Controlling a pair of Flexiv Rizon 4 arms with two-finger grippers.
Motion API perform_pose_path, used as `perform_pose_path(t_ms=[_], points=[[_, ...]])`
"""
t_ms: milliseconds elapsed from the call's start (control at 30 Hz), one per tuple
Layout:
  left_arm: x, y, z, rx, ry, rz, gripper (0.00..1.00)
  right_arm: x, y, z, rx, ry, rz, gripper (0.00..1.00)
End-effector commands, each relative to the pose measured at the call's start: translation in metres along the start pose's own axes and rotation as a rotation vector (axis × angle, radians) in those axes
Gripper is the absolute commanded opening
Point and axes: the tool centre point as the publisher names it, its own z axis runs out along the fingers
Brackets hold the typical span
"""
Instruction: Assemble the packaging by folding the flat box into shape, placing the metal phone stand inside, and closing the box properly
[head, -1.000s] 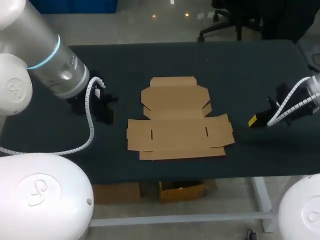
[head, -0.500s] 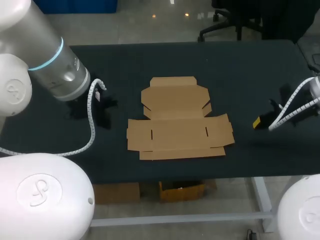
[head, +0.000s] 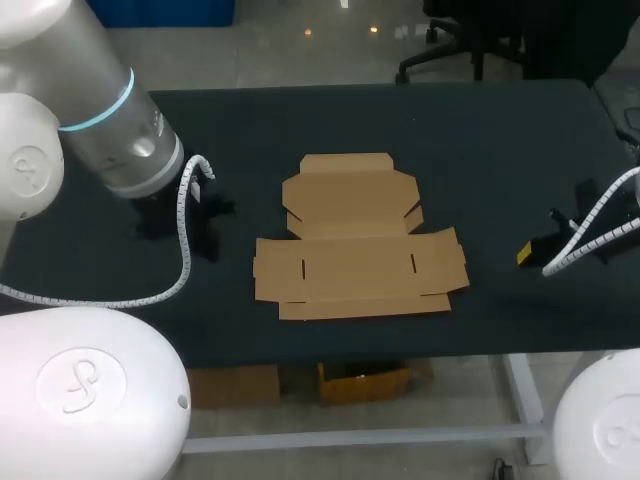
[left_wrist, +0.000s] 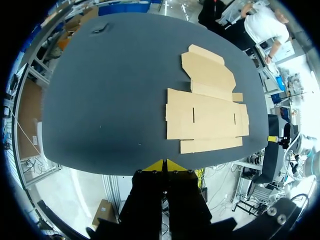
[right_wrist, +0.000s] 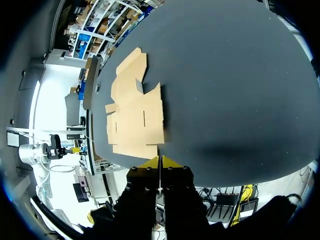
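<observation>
box: flat brown cardboard box blank (head: 355, 240) lies unfolded in the middle of the black table (head: 490, 140), lid panel on the far side, slotted panel nearer the robot; nothing touches it.
left gripper: left gripper (left_wrist: 165, 165) has its yellow tips pressed together, empty, well apart from the box on its left.
right gripper: right gripper (right_wrist: 160, 161) also has its tips together, empty, well off the box's right side.
phone stand: can't pick it out in any view.
step: folding not begun; likely the approach to the blank.
how: part the fingers before reaching in. Pin the slotted panel with one arm, lift a side flap along its crease with the other.
risk: thin card lying flat is hard to get under and may skid, so press lightly.
</observation>
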Motion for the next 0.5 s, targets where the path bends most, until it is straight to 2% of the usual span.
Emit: perform_pose_path(t_ms=[33,500], points=[[0.0036,-0.0018,0.0000,-0.003,-0.020,-0.002,0.00,0.0017,-0.0026,-0.0027,-0.005,-0.001,-0.001,0.00],[0.0036,-0.0018,0.0000,-0.003,-0.020,-0.002,0.00,0.0017,-0.0026,-0.0027,-0.005,-0.001,-0.001,0.00]])
